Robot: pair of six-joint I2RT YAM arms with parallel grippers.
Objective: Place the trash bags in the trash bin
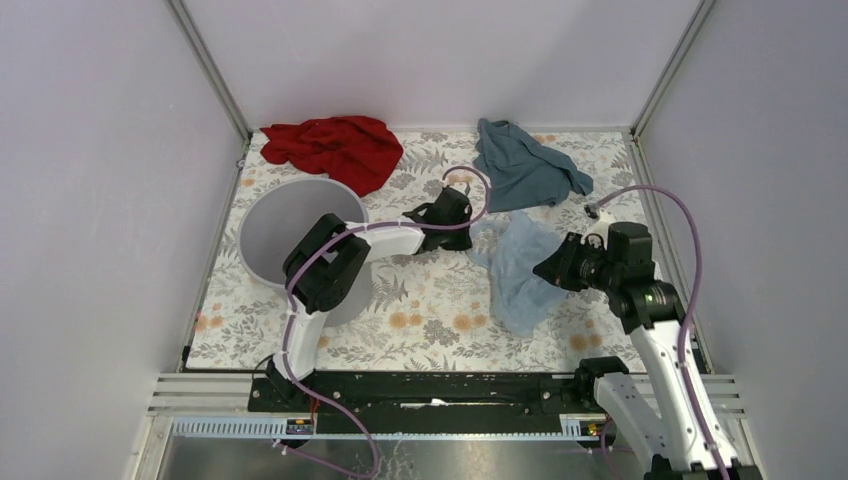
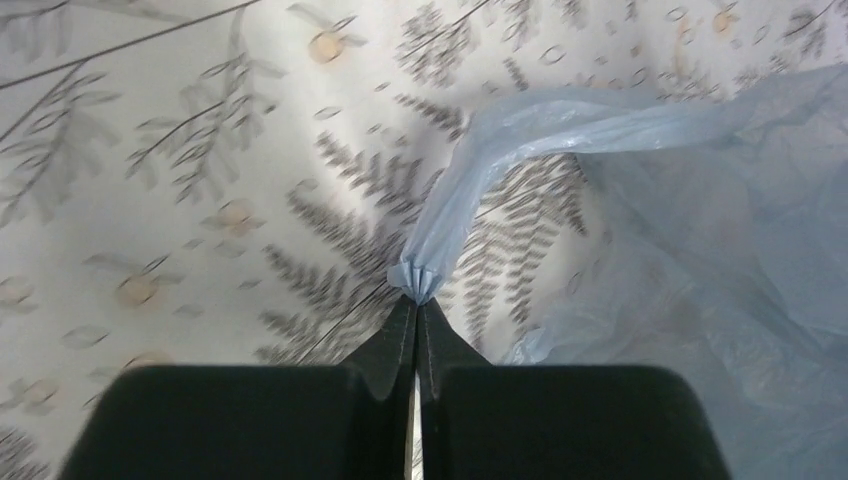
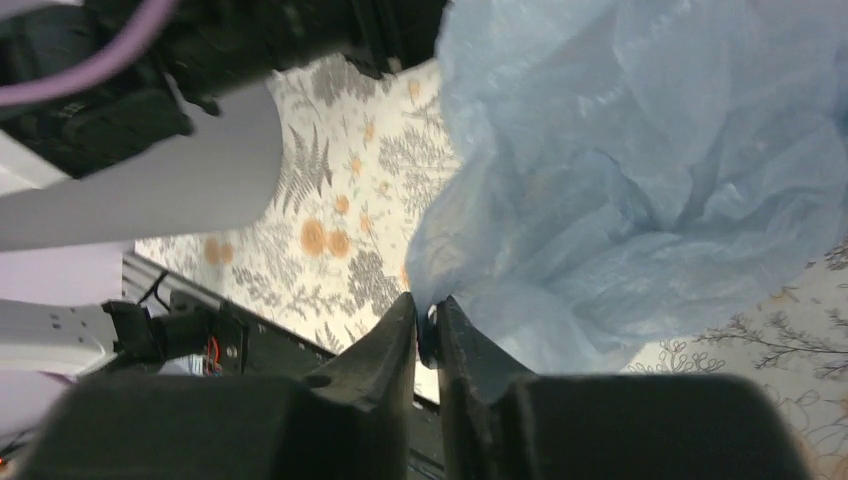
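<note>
The pale blue translucent trash bag (image 1: 520,268) lies crumpled between my two grippers on the middle right of the floral table. My left gripper (image 1: 466,215) is shut on a bunched corner of the trash bag (image 2: 440,225); the film stretches away to the right. My right gripper (image 1: 548,272) is slightly open over another edge of the trash bag (image 3: 620,170), which spreads out beyond its jaws. The round light grey trash bin (image 1: 285,225) stands at the left, partly behind my left arm, apart from the bag.
A red cloth (image 1: 335,148) lies at the back left, touching the bin's far side. A teal-blue cloth (image 1: 525,165) lies at the back right, just beyond the bag. Grey walls close the table on three sides. A black rail (image 1: 450,390) runs along the near edge.
</note>
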